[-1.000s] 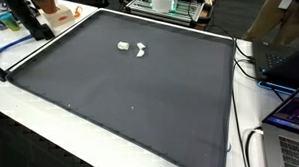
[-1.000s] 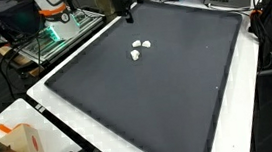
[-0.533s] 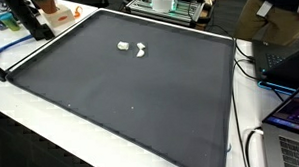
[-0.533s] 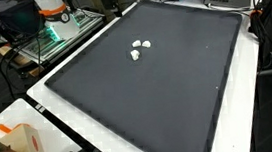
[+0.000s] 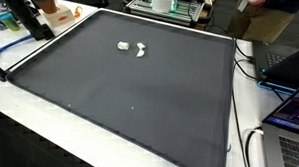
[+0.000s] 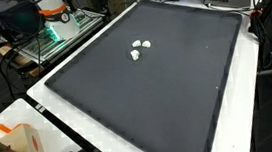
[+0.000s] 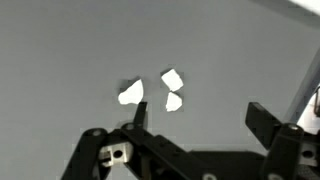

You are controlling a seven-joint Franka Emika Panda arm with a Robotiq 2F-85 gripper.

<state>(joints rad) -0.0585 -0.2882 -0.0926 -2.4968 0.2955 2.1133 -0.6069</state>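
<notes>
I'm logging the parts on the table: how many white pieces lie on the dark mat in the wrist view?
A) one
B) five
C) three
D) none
C: the wrist view shows three white pieces lying close together on the dark mat, just ahead of the open gripper.

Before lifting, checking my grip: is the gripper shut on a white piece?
No, in the wrist view the gripper stands open and three white pieces lie on the mat.
</notes>
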